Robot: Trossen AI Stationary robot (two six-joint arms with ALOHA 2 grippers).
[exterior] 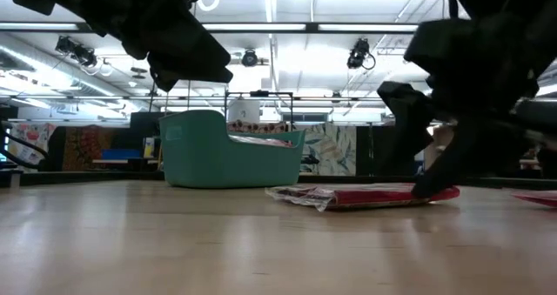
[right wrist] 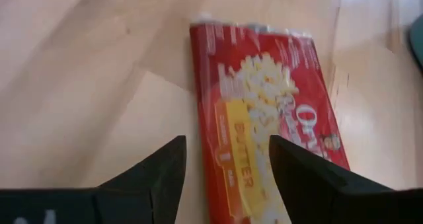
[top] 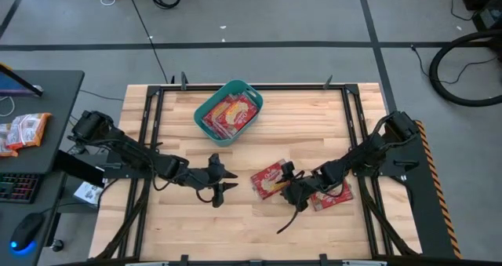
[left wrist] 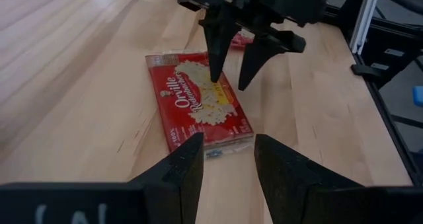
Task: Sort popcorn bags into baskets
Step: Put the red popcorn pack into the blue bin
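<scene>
A red popcorn bag point(top: 269, 179) with a cream label lies flat on the wood table, also seen in the left wrist view point(left wrist: 192, 112) and the right wrist view point(right wrist: 277, 112). My right gripper point(top: 285, 184) is open and down over this bag's right part. My left gripper point(top: 234, 181) is open, hovering left of the bag and pointing at it, touching nothing. A second bag point(top: 336, 195) lies under my right arm. The teal basket point(top: 205, 109) sits near the far edge, with several bags point(top: 231, 113) lying inside. My right gripper comes at the bag from above, slanting from the table's right, jaws open. One fingertip point(left wrist: 215, 75) is down on the bag's printed face point(left wrist: 205, 92) near the label. The other fingertip point(left wrist: 244, 82) stands past the bag's long edge over bare wood. The bag stays flat on the table.
Black frame rails point(top: 351, 117) run along the table's sides and far edge. A side desk on the left carries an orange-white snack packet point(top: 23, 129), a keyboard and a mouse. Bare wood lies between the basket and the bags, and along the near edge.
</scene>
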